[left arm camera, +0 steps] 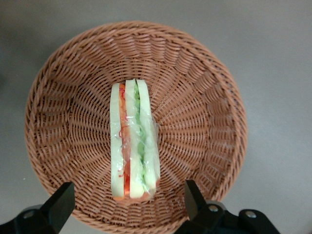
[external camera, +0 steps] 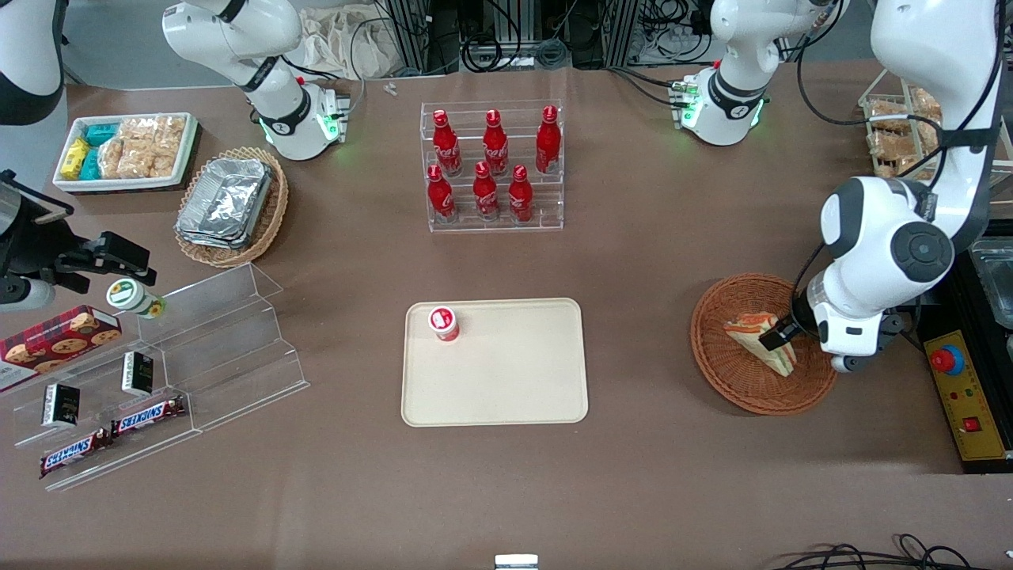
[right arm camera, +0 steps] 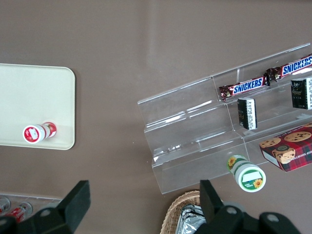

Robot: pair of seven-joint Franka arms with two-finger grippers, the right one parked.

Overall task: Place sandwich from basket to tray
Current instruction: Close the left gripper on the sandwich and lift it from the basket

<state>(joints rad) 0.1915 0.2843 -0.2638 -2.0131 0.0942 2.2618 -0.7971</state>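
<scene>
The gripper (left arm camera: 127,204) hangs spread over the sandwich (left arm camera: 132,146) in the basket (left arm camera: 204,97); reach step, I judge: next lower, pinch, carry to tray (external camera: 506,396)

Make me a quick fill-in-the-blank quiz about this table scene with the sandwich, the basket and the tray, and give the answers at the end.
1. The sandwich lies in the round brown ____.
2. The gripper hangs over the basket with its fingers ____, one on each side of the sandwich.
3. The one thing standing on the tray is a small cup with a ____ lid.
4. The clear rack holds ____ red bottles.

Answers: basket; open; red and white; six
</scene>
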